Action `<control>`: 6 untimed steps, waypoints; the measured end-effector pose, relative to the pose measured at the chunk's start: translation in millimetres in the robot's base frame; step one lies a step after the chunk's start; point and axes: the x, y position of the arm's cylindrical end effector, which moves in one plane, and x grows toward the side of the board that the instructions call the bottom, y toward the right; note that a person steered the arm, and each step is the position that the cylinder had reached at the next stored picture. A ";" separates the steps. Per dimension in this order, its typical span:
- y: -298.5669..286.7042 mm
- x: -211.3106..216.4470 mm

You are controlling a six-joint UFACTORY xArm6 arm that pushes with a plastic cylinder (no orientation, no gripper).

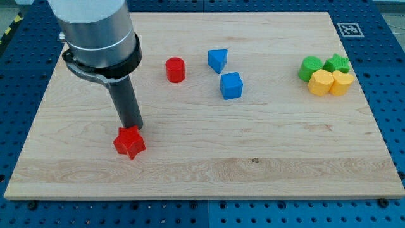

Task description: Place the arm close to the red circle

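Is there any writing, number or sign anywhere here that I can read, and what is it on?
No readable words or numbers.
One sign: a black-and-white square marker on the blue surface just outside the board's corner at the view's top right; it is a pattern, not text.
The blocks, such as the red circle, bear no labels.

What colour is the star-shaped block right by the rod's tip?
Red: the star, seen in the camera view, touching my tip.

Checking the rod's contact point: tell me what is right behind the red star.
My tip stands directly behind the red star, at its top edge. The star covers the very end, so contact cannot be confirmed. Bare board surrounds it.
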 end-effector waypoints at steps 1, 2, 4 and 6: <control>-5.3 -4.0; -20.4 -57.5; -20.1 -200.9; 29.8 -180.4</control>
